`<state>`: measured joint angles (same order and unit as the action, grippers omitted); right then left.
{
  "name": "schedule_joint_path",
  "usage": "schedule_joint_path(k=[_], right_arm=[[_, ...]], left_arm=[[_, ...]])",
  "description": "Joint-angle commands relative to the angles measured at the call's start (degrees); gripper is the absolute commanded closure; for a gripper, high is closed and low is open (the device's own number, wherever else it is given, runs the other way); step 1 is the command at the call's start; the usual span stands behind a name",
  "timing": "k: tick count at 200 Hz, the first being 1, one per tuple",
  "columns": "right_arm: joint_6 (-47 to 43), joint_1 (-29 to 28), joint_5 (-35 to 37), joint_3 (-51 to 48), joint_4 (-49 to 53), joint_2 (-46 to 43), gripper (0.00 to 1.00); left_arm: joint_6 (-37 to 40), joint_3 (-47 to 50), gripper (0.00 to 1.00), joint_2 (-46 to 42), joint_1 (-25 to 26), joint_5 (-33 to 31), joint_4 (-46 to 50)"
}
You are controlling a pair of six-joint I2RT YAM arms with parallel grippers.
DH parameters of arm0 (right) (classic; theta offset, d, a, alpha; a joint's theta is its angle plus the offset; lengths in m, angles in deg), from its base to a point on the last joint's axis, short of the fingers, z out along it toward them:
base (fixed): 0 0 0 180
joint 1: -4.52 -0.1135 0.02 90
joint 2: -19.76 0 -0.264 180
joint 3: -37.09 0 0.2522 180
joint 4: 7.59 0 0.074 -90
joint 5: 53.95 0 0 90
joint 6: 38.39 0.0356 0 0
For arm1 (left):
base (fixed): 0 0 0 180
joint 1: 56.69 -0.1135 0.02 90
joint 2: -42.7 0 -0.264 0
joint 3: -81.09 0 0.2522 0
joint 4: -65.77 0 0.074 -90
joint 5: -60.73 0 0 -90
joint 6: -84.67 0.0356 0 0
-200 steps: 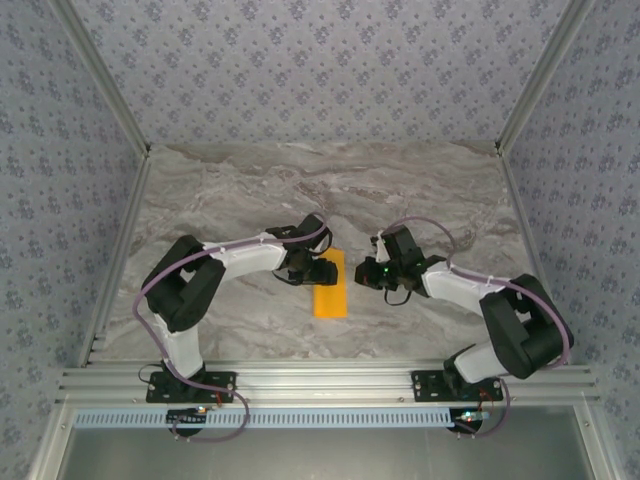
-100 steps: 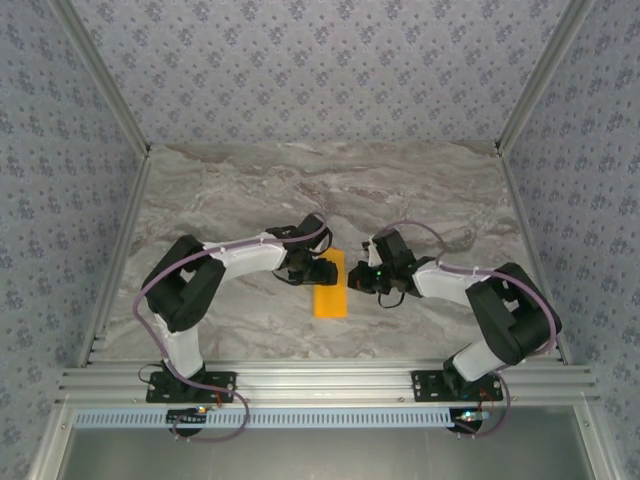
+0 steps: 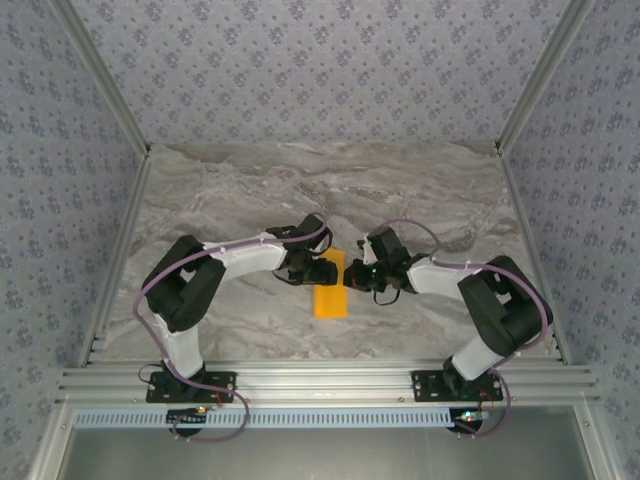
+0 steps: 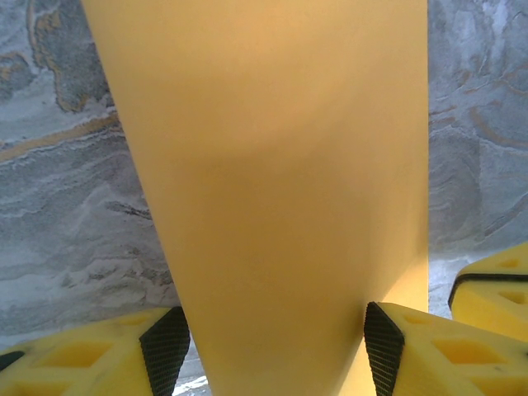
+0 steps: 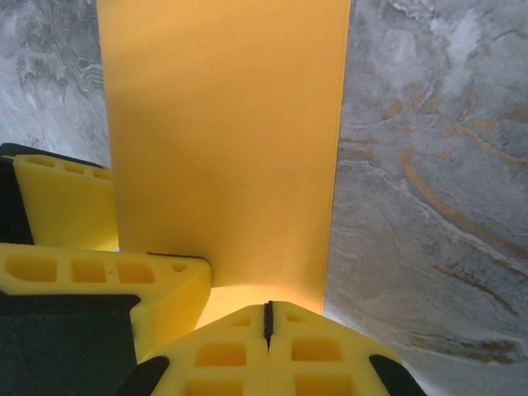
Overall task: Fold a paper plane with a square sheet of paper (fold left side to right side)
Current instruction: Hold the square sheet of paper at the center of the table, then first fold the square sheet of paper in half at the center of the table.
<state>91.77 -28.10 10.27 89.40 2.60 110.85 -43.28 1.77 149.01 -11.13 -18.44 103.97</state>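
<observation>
The square sheet of paper (image 3: pixel 330 298) lies on the marble table as a narrow orange-yellow rectangle, folded in half. My left gripper (image 3: pixel 325 268) is open over its middle. In the left wrist view the paper (image 4: pixel 272 165) runs between the two dark pads (image 4: pixel 165 351), and the left gripper (image 4: pixel 274 351) stands over it. My right gripper (image 3: pixel 352 278) is shut and sits at the paper's right edge. In the right wrist view the right gripper (image 5: pixel 267 318) rests its closed tip on the paper (image 5: pixel 223 124), beside a yellow left finger (image 5: pixel 91 276).
The marble table (image 3: pixel 230 190) stretches wide behind and to both sides of the arms. An aluminium rail (image 3: pixel 320 380) runs along the near edge, and patterned walls (image 3: pixel 320 60) enclose the back and sides.
My right gripper has moved left, from just clear of the paper to its right edge beside the left gripper. The left gripper and the paper have stayed put.
</observation>
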Motion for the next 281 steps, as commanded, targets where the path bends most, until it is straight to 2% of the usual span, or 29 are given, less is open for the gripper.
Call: schedule_joint_path(k=[1,135,201,229,243,265,281], right_arm=[[0.88,-0.44,-0.24,1.62,-0.29,1.67,1.0],[-0.04,-0.6,1.32,1.45,4.42,5.44,1.0],[-1.02,-0.69,3.32,2.09,8.88,6.37,1.0],[-1.14,-0.69,3.63,2.4,9.7,6.53,1.0],[-1.15,-0.69,3.72,2.41,9.89,6.57,1.0],[-1.39,-0.69,3.79,2.7,10.58,6.62,1.0],[-1.74,-0.78,3.86,3.24,11.56,6.57,1.0]], left_arm=[[0.87,0.7,0.37,4.69,0.98,-1.33,0.25],[1.53,-0.04,0.37,2.4,0.99,-2.03,1.46],[2.67,-1.41,0.29,-8.23,-0.55,-4.4,5.33],[3.22,1.03,0.28,-14.7,-0.8,-3.21,2.68],[3.15,2.52,0.33,-16.45,-0.9,0.59,-0.44],[1.63,4.1,0.5,-15.77,-0.98,8.35,-6.29],[-0.02,4.75,0.61,-13.97,-0.92,11.64,-10.05]])
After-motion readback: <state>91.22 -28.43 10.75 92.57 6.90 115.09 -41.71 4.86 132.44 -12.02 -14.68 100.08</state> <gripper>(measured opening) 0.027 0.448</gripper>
